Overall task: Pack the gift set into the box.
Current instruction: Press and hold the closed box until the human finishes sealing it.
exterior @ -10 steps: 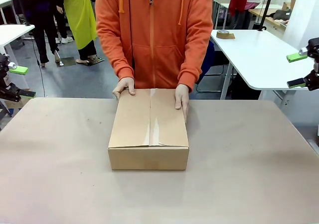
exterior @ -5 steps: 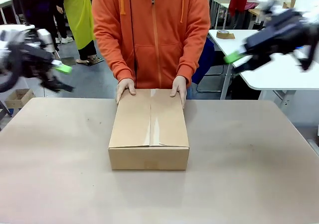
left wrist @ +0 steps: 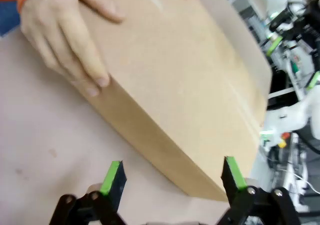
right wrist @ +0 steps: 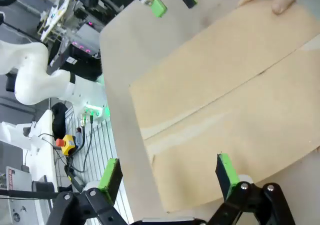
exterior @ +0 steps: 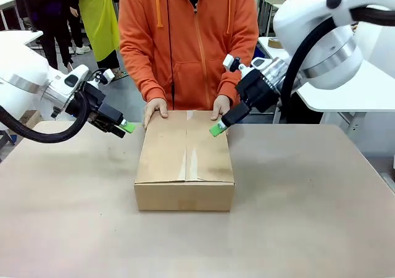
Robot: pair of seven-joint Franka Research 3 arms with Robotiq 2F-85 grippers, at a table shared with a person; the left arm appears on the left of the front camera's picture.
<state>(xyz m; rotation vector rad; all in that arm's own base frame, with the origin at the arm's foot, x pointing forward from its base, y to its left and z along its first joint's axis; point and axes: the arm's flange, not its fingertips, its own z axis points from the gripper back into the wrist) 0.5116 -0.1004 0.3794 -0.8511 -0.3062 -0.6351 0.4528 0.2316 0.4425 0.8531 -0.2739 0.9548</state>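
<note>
The box [exterior: 184, 160] sits closed in the middle of the table, flaps folded flat with a seam along the top. The gift set is hidden from view. A person in an orange hoodie rests a hand [exterior: 154, 109] and the other hand [exterior: 222, 107] on the box's far end. My left gripper [exterior: 123, 128] hovers open just left of the box's far left corner; its wrist view has the box [left wrist: 185, 85] and a hand [left wrist: 65, 35] ahead of the fingers. My right gripper [exterior: 220, 124] is open above the box's far right part, beside the person's hand, over the box top [right wrist: 235, 100].
The tan table [exterior: 296, 216] has free room to the left and right of the box and in front of it. A white table [exterior: 370, 86] stands behind at the right. The person stands close against the far edge. Other people stand farther back at the left.
Both arms have swung in from the picture's sides toward the far end of the box, one on each side. The person's hands have stayed on the box, which has not moved.
</note>
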